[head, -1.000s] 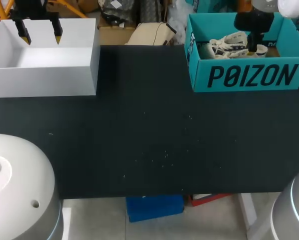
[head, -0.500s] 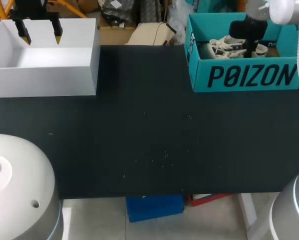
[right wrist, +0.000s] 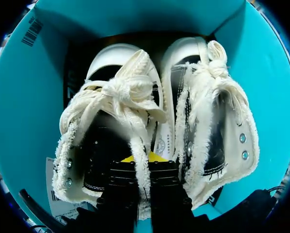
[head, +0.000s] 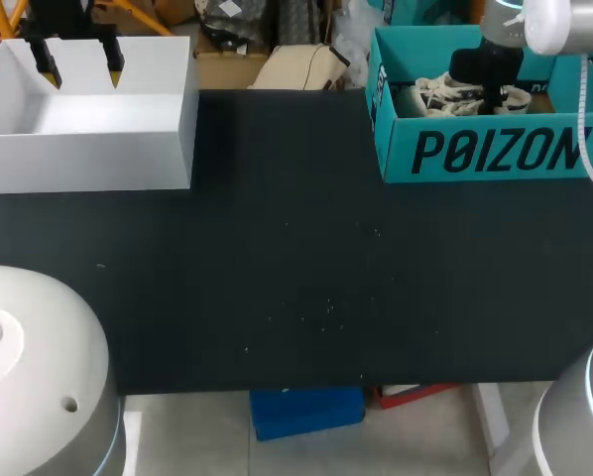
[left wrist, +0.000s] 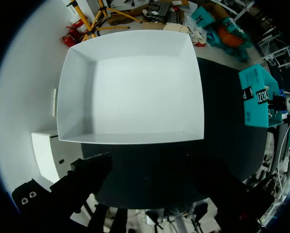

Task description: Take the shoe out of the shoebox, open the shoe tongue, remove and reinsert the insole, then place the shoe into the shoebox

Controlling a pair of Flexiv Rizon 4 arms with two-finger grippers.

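Cream canvas shoes point(right wrist: 135, 97), frayed-edged, fill the teal cardboard shoebox point(right wrist: 24, 107).

The left arm point(head: 63, 15) hangs at eleven o'clock in the head view, left jaws pointing down and spread wide, gripping nothing. The right arm point(head: 554, 20) comes in at one o'clock, wrist angled steeply down, right jaws close together, pinching the frayed collar of a shoe point(right wrist: 111, 121)

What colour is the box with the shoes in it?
The shoebox is teal with black lettering, clearest in the head view.
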